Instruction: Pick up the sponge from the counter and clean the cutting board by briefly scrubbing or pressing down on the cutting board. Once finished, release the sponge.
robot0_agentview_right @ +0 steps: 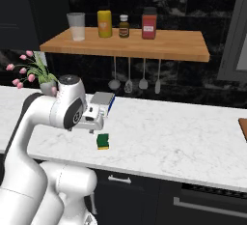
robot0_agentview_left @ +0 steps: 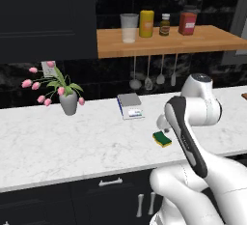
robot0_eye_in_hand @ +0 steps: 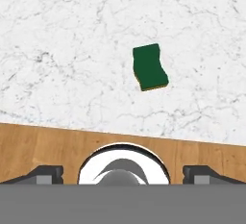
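The sponge [robot0_eye_in_hand: 150, 67] lies flat on the white marble counter [robot0_eye_in_hand: 57, 74], dark green layer up, with a thin yellow edge showing. It also shows near the counter's front edge in the base views, sponge [robot0_agentview_left: 162, 139] and sponge [robot0_agentview_right: 102, 141]. My gripper [robot0_eye_in_hand: 123, 175] hovers above it, pointing down, open, its two dark fingertips [robot0_eye_in_hand: 45, 174] far apart with nothing between them. In the right base view the gripper [robot0_agentview_right: 92, 126] hangs just above and slightly left of the sponge. Only a corner of the reddish-brown cutting board [robot0_agentview_right: 243, 127] shows, at the far right of the counter.
A grey-and-white kitchen scale [robot0_agentview_left: 130, 105] sits behind the sponge. A vase of pink tulips [robot0_agentview_left: 67, 98] stands to the left. Above, a wooden wall shelf [robot0_agentview_right: 164, 45] carries a glass and bottles, with utensils hanging below. A tan wooden band [robot0_eye_in_hand: 38, 146] crosses the lower hand view.
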{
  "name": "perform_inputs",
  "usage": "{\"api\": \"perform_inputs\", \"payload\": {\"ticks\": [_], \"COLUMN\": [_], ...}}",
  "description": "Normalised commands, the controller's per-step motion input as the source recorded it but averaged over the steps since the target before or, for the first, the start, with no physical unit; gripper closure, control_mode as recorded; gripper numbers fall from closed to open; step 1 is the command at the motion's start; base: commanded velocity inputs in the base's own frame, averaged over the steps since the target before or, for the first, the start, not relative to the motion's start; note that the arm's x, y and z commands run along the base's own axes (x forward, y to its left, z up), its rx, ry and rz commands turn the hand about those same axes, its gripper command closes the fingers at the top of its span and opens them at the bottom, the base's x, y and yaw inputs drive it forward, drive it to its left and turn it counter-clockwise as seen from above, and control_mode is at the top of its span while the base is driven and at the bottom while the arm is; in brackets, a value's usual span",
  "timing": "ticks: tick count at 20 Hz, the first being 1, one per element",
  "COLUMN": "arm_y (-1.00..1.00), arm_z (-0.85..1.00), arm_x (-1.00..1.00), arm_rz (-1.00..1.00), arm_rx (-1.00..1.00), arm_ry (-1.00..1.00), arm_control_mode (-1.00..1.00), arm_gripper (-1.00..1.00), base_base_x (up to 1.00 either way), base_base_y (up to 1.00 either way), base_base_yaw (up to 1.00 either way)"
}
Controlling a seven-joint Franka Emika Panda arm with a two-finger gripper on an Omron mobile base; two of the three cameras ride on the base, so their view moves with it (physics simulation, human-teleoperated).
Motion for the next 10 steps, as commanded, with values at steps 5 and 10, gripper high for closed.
{"api": "perform_inputs", "payload": {"ticks": [5, 10], "arm_y": [-0.01, -0.23], "arm_z": [-0.51, -0.41], "arm_x": [0.73, 0.43], "arm_rz": [0.00, 0.01], "arm_rx": [0.00, 0.00], "arm_ry": [0.00, -0.02], "arm_control_mode": [-1.00, -1.00], "arm_gripper": [-1.00, -1.00], "base_base_x": [0.00, 0.00], "base_base_y": [0.00, 0.00], "base_base_yaw": [0.00, 0.00]}}
